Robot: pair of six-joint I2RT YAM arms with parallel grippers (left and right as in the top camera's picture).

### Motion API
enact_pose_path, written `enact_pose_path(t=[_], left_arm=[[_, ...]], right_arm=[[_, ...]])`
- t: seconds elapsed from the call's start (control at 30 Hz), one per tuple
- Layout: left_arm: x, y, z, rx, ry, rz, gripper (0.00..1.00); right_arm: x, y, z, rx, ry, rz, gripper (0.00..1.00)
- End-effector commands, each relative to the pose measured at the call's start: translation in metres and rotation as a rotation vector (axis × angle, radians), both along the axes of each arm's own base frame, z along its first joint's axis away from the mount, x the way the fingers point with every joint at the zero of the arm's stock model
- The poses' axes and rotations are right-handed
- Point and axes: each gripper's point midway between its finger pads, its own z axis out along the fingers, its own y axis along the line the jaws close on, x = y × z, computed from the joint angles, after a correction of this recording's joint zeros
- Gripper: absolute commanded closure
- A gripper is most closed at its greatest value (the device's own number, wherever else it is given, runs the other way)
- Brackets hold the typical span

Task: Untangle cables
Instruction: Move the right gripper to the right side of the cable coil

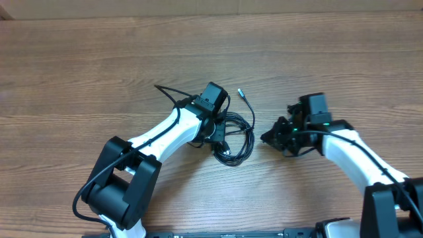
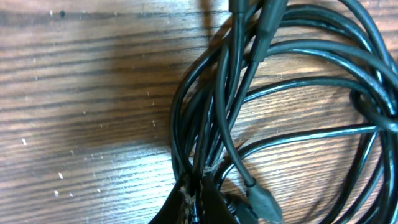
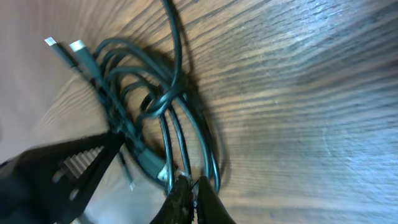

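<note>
Wood table [image 1: 79, 66] | left gripper [image 2: 194, 196] pinching cables [image 2: 202, 143], pinch hidden overhead | right gripper [image 3: 189, 190] fingers pressed together, empty

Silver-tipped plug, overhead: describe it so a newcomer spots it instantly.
On the wooden table, find the tangle of black cables at centre. One cord end pokes out past the tangle's upper right onto bare wood. That plug ends in a pale, silvery tip lying clear of the black loops.
</note>
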Motion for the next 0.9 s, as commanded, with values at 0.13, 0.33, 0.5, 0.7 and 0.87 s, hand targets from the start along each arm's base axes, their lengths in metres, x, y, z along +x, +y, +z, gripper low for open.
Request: enact_pose_path(t=[0.13, 0.33, 0.5, 0.7, 0.87], left_arm=[[0.017, 0.02, -0.002, 0.055, -0.048, -0.093, 0.96], [0.021, 0.026, -0.001, -0.023, -0.019, -0.108, 0.96], [0.015, 0.016, 0.002, -0.102, 0.017, -0.135, 0.89], [0.007, 0.003, 0.006, -0.176, 0.042, -0.177, 0.66], [0.011, 0.011, 0.003, -0.132, 0.049, -0.08, 0.55]], right_arm=[[0.003, 0.026, -0.022, -0.107, 0.078, -0.169, 0.96], [-0.001, 0.057, -0.032, -0.077, 0.091, -0.155, 0.96], [0.007, 0.062, -0.026, -0.066, 0.042, -0.121, 0.96], [0.023, 0.057, 0.003, -0.111, -0.002, -0.021, 0.96], [0.029, 0.043, 0.012, -0.153, 0.006, -0.021, 0.94]])
